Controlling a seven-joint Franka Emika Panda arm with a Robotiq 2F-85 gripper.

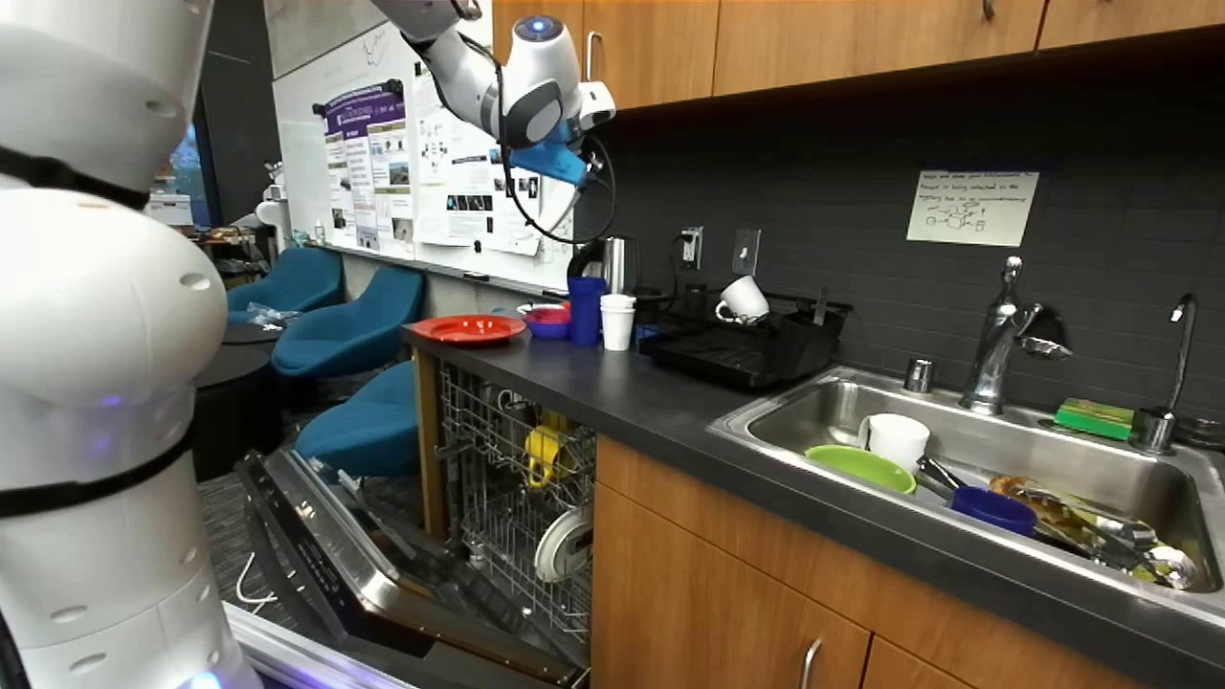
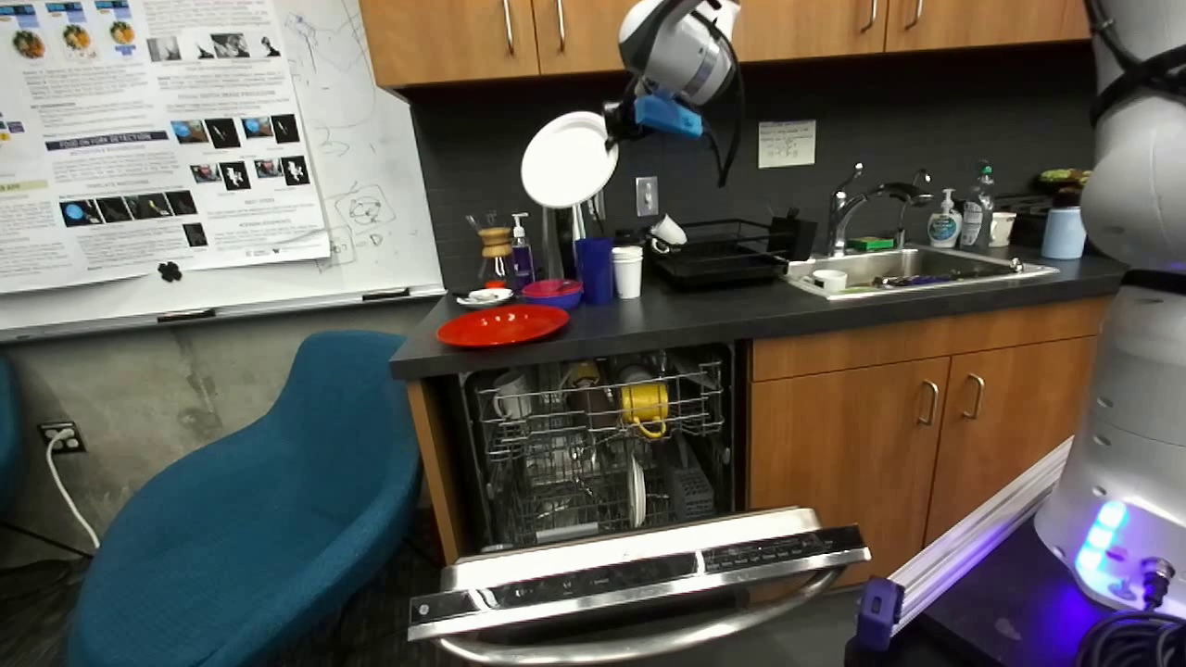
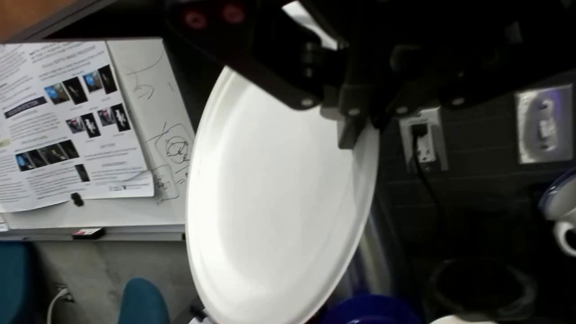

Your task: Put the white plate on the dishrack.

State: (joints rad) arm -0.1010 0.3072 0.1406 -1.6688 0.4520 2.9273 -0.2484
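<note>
Wrist view: your gripper point(image 3: 363, 128) pinches the white plate point(image 3: 279, 202) by its rim. The dishrack point(image 2: 715, 269) stands on the bench point(image 2: 686, 320).

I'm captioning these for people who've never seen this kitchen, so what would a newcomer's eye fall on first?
Most likely the white dinner plate, which the gripper holds by its rim, tilted steeply in midair above the counter. Next, perhaps, the bright red plate lying near the counter's end, then the open dishwasher beneath, with a yellow mug inside.
</note>
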